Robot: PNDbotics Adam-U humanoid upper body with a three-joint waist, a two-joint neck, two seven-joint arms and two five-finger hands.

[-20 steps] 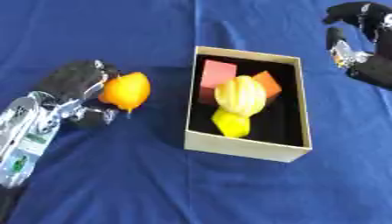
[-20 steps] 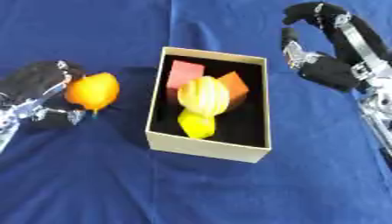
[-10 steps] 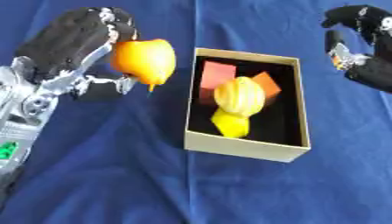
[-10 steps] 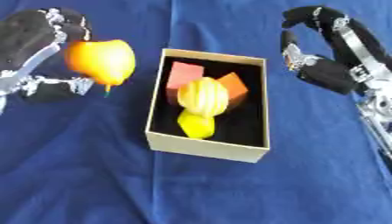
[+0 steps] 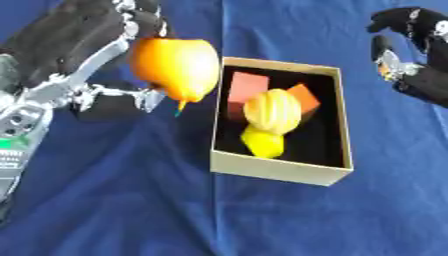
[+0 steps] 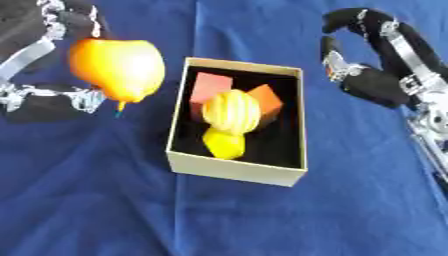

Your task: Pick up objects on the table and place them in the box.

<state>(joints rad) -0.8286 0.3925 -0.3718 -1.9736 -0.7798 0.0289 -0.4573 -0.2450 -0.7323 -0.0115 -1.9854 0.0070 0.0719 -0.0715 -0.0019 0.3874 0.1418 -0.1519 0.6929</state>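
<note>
My left hand [image 5: 83, 55] is shut on an orange pear-shaped fruit [image 5: 175, 67] and holds it in the air just left of the cardboard box [image 5: 280, 171]. Inside the box lie a pink-red block [image 5: 246, 87], an orange block [image 5: 303, 97], a ribbed yellow fruit [image 5: 272, 110] and a small lemon-yellow piece [image 5: 263, 142]. My right hand [image 6: 372, 65] hovers at the upper right beyond the box, fingers curled, holding nothing.
A blue cloth [image 5: 131, 210] with soft folds covers the whole table. The box stands in the middle, and its lower-right corner shows a dark bare floor.
My left hand has lifted the orange fruit from the cloth and carried it up and right, close to the box's left wall. The right hand has barely moved.
</note>
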